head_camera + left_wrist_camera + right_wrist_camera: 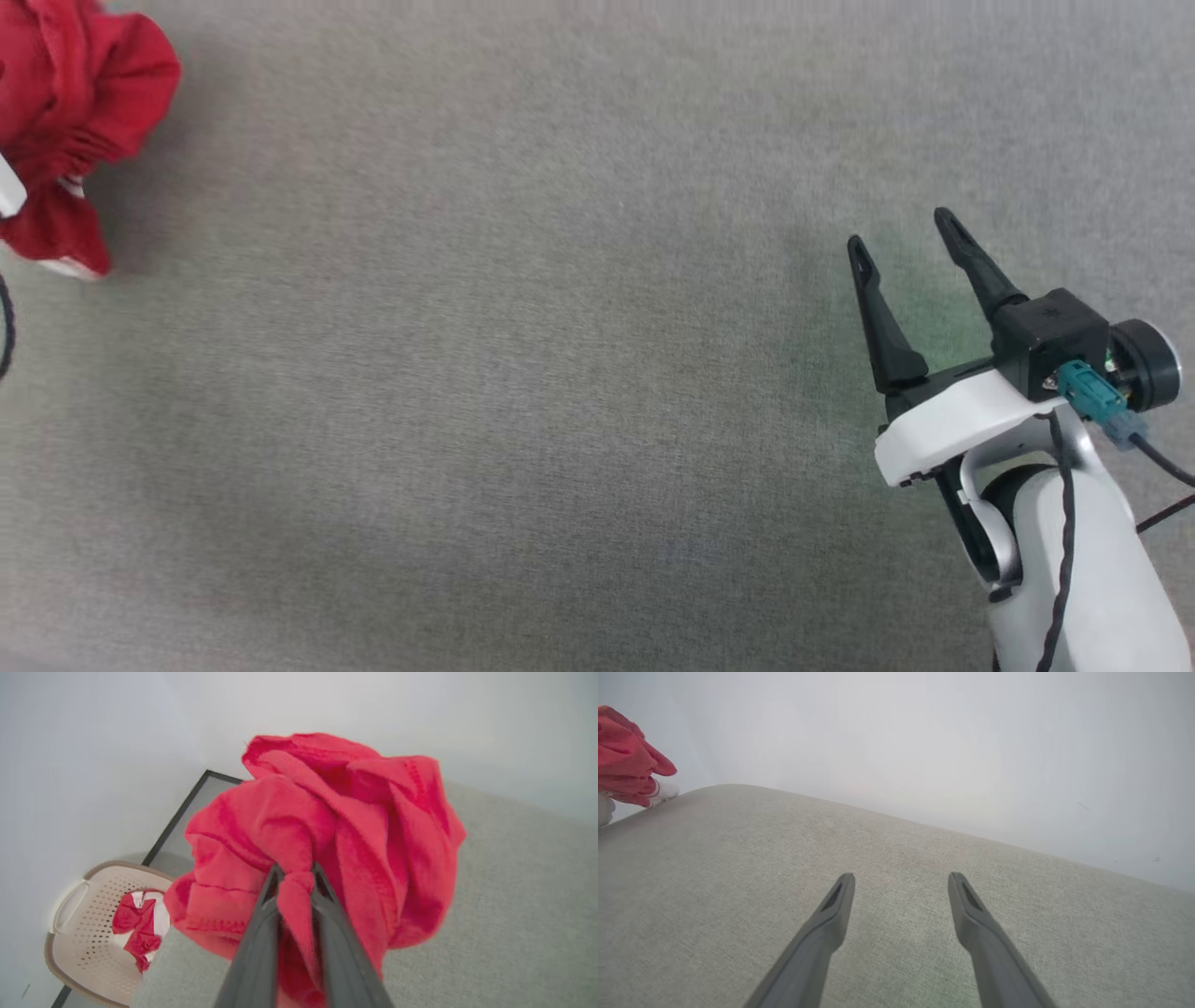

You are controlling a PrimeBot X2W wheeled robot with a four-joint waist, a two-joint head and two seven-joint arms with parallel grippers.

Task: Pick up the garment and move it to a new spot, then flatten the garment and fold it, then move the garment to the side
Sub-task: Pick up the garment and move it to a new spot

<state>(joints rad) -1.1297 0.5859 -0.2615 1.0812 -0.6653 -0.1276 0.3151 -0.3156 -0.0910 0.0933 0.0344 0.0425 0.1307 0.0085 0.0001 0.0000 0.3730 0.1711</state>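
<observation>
The garment (pixel 70 121) is a bunched red shirt with a bit of white trim, at the head view's far left edge over the grey surface. In the left wrist view my left gripper (pixel 295 877) is shut on a fold of the garment (pixel 327 835), which hangs crumpled around the fingers. The right wrist view catches the garment (pixel 626 760) at its far left edge. My right gripper (pixel 901 229) hovers at the right over bare fabric, open with nothing between its fingers (pixel 840 896). The print is hidden in the folds.
A grey fabric-covered table (pixel 523 392) spreads across the head view. Beyond its corner, on the floor, stands a beige perforated basket (pixel 79 947) with another red-and-white garment (pixel 140 928) inside. Pale walls lie behind.
</observation>
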